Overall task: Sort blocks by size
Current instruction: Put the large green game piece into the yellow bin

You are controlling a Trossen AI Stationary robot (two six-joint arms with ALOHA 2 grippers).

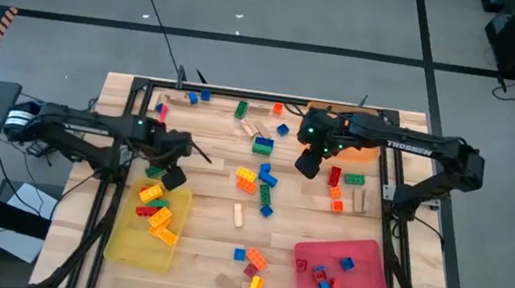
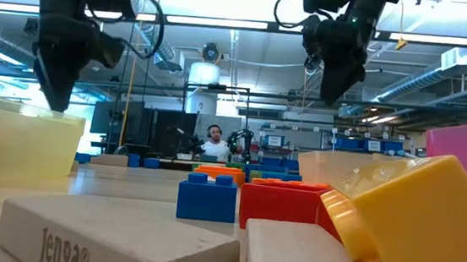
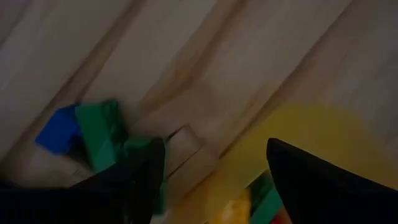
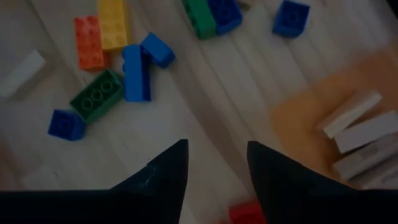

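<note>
1. a wooden table (image 1: 213,244) fills the space between two dark arms, with a workshop room and a seated person far behind it.
2. nearest the front edge, the yellow tray (image 1: 145,239) holds a handful of yellow and orange blocks (image 1: 159,213) and the red tray (image 1: 359,285) a few small ones — apparently one tray per size.
3. the left gripper (image 1: 170,174) hangs above the yellow tray's far corner, fingers spread and empty, a green brick (image 3: 102,134) just beside them.
4. mid-table, loose blocks (image 1: 260,187) lie unsorted; the right gripper (image 1: 310,161) hovers beyond them, fingers part-open, holding nothing.
5. farthest, the orange tray (image 4: 311,106) holds the wooden pieces (image 4: 360,140) — likely the long sort.
</note>
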